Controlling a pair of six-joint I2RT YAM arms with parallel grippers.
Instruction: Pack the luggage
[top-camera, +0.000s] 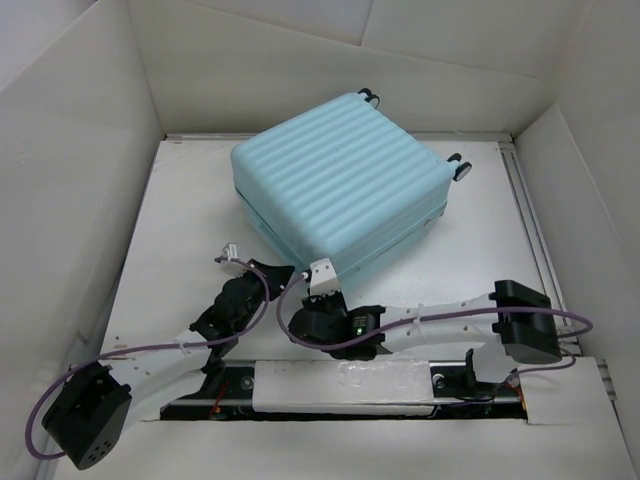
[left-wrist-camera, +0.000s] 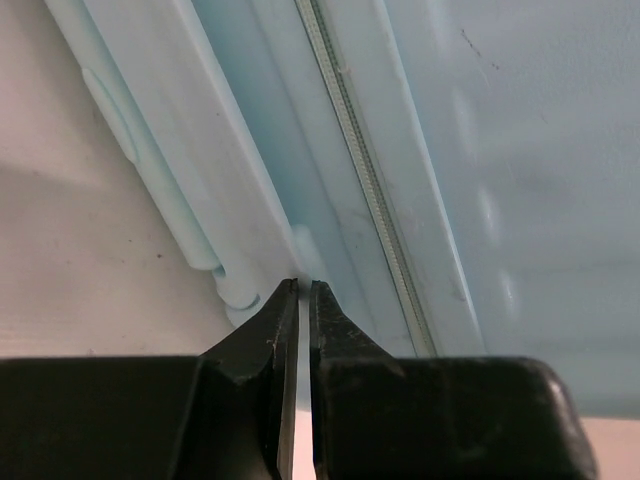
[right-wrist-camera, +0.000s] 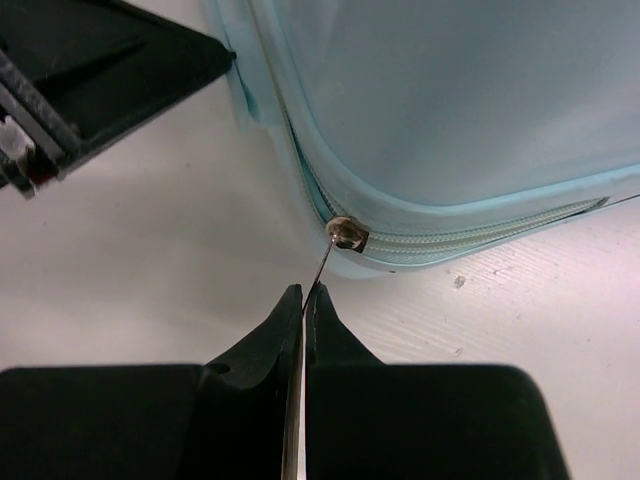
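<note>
The luggage (top-camera: 345, 185), a pale aqua ribbed hard-shell suitcase, lies closed and flat on the table, with its caster wheels (top-camera: 462, 168) at the far right. My right gripper (right-wrist-camera: 303, 290) is shut on the thin metal pull of the zipper slider (right-wrist-camera: 347, 233) at the suitcase's near corner. In the top view it (top-camera: 320, 272) sits against that corner. My left gripper (left-wrist-camera: 303, 285) is shut, its tips against the suitcase's side (left-wrist-camera: 250, 180) beside the zipper line (left-wrist-camera: 365, 180). It holds nothing that I can see. In the top view it (top-camera: 283, 273) is just left of the right gripper.
White cardboard walls (top-camera: 70, 150) enclose the white table (top-camera: 180, 230) on the left, back and right. A raised rail (top-camera: 530, 220) runs along the table's right edge. Purple cables (top-camera: 150, 348) trail from both arms near the front edge.
</note>
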